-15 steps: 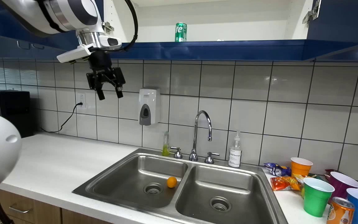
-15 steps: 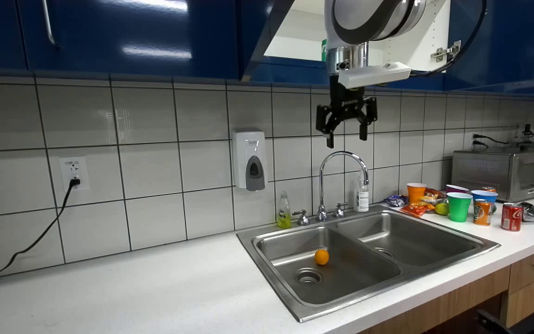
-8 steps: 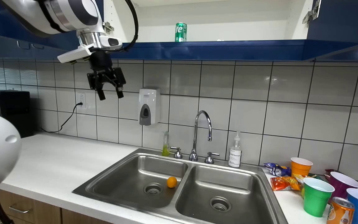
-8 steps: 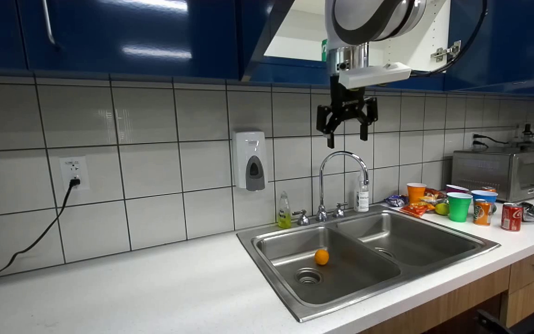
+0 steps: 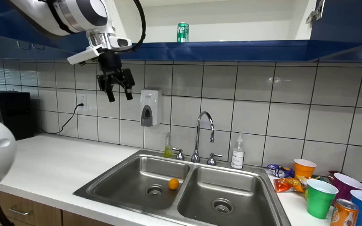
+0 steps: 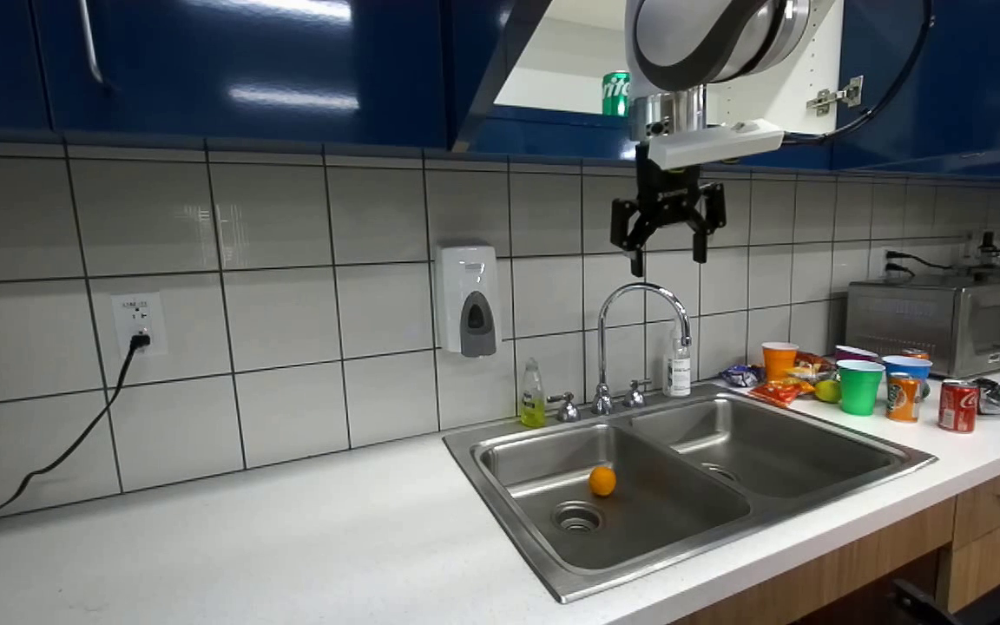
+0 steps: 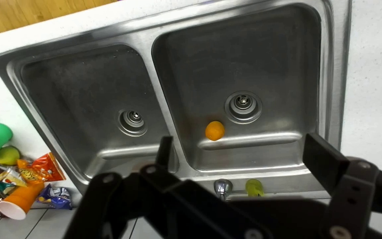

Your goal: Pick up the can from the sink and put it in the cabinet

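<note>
The green can point(image 5: 183, 32) stands upright inside the open dark blue cabinet point(image 5: 218, 51), near its front edge. It also shows in an exterior view point(image 6: 615, 94), partly covered by the arm. The steel sink point(image 5: 183, 188) holds no can. My gripper point(image 5: 120, 98) is open and empty, pointing down below the cabinet's level, high above the counter and sink; it also shows in an exterior view point(image 6: 668, 265). In the wrist view its fingers point(image 7: 237, 142) are spread wide, with the sink point(image 7: 150, 66) below and nothing between them.
An orange fruit point(image 5: 173, 183) lies in a basin. The chrome faucet point(image 6: 601, 347), a soap dispenser point(image 6: 468, 299) and bottles stand along the tiled wall. Cups, snack bags, an orange can point(image 6: 903, 398) and a red can point(image 6: 958, 405) crowd the counter beyond the sink.
In the last half second, my gripper and arm have moved a little to the right in both exterior views. More of the can shows past the arm. The gripper stays open.
</note>
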`<action>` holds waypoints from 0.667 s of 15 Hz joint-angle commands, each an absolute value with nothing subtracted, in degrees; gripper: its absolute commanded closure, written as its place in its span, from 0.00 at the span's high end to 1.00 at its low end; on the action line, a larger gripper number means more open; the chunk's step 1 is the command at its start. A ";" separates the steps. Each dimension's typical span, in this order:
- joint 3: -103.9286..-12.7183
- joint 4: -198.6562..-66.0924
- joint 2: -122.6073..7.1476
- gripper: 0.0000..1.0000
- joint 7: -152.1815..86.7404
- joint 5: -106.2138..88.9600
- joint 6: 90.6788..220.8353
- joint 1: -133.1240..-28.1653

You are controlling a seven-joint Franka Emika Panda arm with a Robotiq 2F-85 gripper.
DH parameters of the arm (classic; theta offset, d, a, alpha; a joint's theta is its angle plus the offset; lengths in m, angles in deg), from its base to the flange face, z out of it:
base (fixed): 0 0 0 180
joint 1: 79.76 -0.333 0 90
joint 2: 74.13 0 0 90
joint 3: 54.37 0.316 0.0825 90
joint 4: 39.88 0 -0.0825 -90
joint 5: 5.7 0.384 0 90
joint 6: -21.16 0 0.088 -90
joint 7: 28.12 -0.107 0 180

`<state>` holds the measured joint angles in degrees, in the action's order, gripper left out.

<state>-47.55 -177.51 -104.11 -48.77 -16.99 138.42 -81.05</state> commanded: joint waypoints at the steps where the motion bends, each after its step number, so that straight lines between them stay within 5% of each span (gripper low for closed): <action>1: -46.84 -178.19 -105.35 1.00 -50.00 -17.17 137.55 -79.11; 10: -47.08 -177.75 -104.26 1.00 -48.98 -16.68 138.26 -78.96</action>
